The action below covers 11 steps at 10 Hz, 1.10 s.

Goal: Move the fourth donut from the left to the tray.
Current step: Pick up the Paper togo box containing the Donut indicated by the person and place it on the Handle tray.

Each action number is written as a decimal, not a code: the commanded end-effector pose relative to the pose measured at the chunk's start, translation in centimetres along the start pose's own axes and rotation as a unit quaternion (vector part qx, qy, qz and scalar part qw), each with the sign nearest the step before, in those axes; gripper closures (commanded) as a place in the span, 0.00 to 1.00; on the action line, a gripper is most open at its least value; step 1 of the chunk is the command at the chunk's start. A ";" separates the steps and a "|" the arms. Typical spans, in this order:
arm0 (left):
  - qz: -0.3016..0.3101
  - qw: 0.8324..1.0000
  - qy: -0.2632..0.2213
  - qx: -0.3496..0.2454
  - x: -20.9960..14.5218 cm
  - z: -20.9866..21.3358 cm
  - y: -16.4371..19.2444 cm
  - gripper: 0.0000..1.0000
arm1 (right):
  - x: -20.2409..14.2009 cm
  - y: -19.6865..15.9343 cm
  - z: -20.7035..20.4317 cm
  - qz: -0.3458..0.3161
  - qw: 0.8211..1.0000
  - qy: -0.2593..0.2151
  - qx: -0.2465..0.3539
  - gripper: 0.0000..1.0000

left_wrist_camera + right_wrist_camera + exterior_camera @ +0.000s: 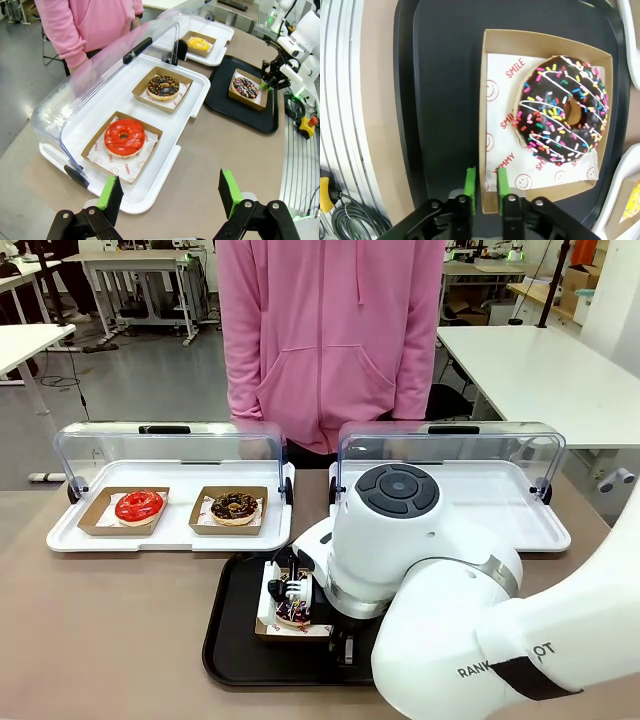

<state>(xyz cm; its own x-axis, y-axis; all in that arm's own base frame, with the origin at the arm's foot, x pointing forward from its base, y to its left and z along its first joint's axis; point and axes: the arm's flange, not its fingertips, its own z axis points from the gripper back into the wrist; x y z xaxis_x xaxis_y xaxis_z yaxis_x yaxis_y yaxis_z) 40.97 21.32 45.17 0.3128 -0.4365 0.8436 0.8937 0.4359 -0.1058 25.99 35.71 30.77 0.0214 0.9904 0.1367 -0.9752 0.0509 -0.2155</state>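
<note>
R end effector (485, 186) | slightly open astride holder wall, grip unclear | fourth donut (562, 110) just ahead, on tray (445, 100)

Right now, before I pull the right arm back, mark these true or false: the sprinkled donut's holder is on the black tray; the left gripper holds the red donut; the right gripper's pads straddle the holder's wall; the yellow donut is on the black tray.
1. The sprinkled donut sits in its holder on the black tray. True.
2. The left gripper holds the red donut. False: its jaws are wide open and empty, and the red donut lies in a white tray.
3. The right gripper has one pad on each side of the holder's wall. True.
4. The yellow donut is on the black tray. False: it lies in the far white tray.
</note>
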 end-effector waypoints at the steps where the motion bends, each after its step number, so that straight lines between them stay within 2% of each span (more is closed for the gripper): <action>1: 0.001 1.000 -0.002 -0.001 0.1 0.1 0.0 0.00 | -7.4 4.2 2.7 -0.014 1.000 -0.010 -0.019 0.38; 2: 0.001 1.000 -0.002 -0.001 0.1 0.1 0.0 0.00 | -7.4 4.1 3.7 -0.016 1.000 -0.014 -0.016 0.00; 5: 0.001 1.000 -0.002 -0.001 0.1 0.1 0.0 0.00 | -7.5 3.5 6.5 -0.017 1.000 -0.013 -0.017 0.00; 8: 0.001 1.000 -0.002 -0.001 0.1 0.1 0.0 0.00 | -7.5 3.3 7.3 -0.010 1.000 -0.020 -0.002 0.00; 9: 0.001 1.000 -0.002 -0.001 0.1 0.1 0.0 0.00 | -7.6 3.1 7.6 -0.027 0.999 -0.021 -0.024 0.00; 10: 0.001 1.000 -0.002 -0.001 0.1 0.1 0.0 0.00 | -0.4 -0.9 7.3 -0.026 0.999 -0.007 -0.024 0.00; 11: 0.001 1.000 -0.002 -0.001 0.1 0.1 0.0 0.00 | -0.4 -0.9 7.3 -0.026 0.999 -0.007 -0.024 0.00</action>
<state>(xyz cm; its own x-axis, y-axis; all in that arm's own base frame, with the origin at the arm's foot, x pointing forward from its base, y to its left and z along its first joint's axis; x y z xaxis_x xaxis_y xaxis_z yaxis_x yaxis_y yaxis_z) 40.97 21.33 45.17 0.3128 -0.4364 0.8436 0.8937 0.4360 -0.1058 25.31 34.18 38.26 0.0722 0.9833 0.1673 -0.9605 0.1137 -0.2541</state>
